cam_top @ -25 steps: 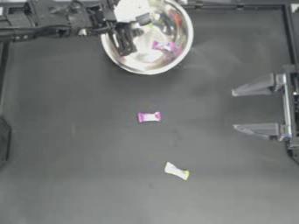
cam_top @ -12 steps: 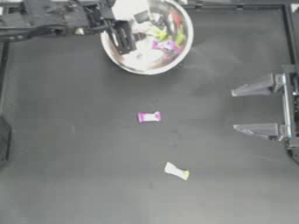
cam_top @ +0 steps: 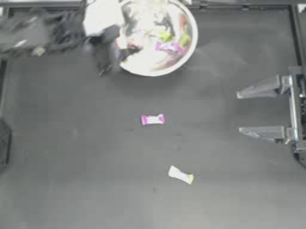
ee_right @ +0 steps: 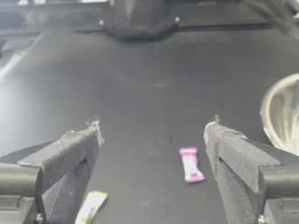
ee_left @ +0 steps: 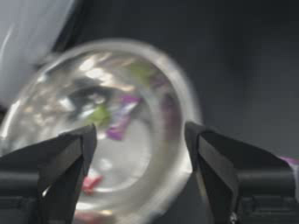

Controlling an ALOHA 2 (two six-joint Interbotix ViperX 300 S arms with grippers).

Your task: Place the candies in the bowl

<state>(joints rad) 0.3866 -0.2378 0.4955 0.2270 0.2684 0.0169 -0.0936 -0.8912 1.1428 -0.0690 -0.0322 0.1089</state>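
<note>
The shiny bowl (cam_top: 179,58) stands at the table's back, midway between left and right. It holds a purple candy (cam_top: 168,46), a yellow-green candy (cam_top: 163,35) and, in the left wrist view, a red candy (ee_left: 88,183). My left gripper (cam_top: 111,50) hovers at the bowl's left rim, blurred, open with nothing between its fingers. A pink candy (cam_top: 152,119) lies mid-table. Nearer the front lies another yellow-green candy (cam_top: 180,175). Parked at the right edge, my right gripper (cam_top: 258,112) stands open and empty.
The table's raised edge runs along the back just behind the bowl. The right wrist view shows the pink candy (ee_right: 191,164), the yellow-green candy (ee_right: 90,206) and the bowl's rim (ee_right: 274,114) on the dark table ahead of the right gripper.
The left gripper has drawn back leftward from above the bowl to its left rim. The right arm and the two candies on the table have not moved.
</note>
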